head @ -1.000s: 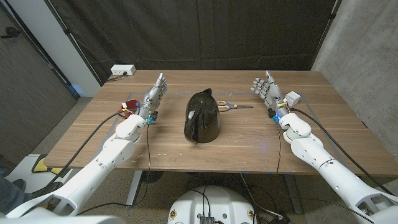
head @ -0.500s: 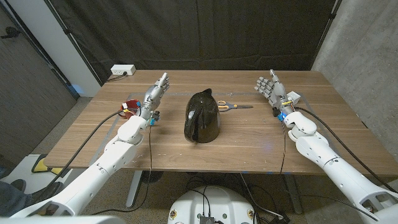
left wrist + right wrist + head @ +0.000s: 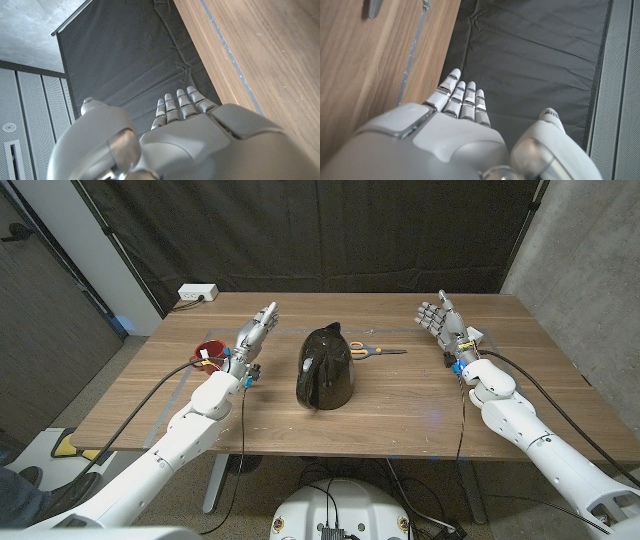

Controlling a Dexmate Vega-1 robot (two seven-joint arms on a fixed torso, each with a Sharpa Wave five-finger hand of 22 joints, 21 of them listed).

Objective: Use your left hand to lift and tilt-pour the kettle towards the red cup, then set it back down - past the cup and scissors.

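Kettle [image 3: 325,367]: black, standing on the wooden table [image 3: 400,405] near its middle, not touched by either hand.
Red cup [image 3: 209,350]: on the table's left part, just beside the left wrist, partly hidden by it.
Scissors [image 3: 368,351]: lying flat just right of the kettle, orange handles toward it.
Left hand [image 3: 254,335]: between cup and kettle, fingers straight and extended, holding nothing.
Right hand [image 3: 441,319]: well right of the scissors, fingers spread and upright, holding nothing.
White power strip [image 3: 197,293]: at the table's far left corner.
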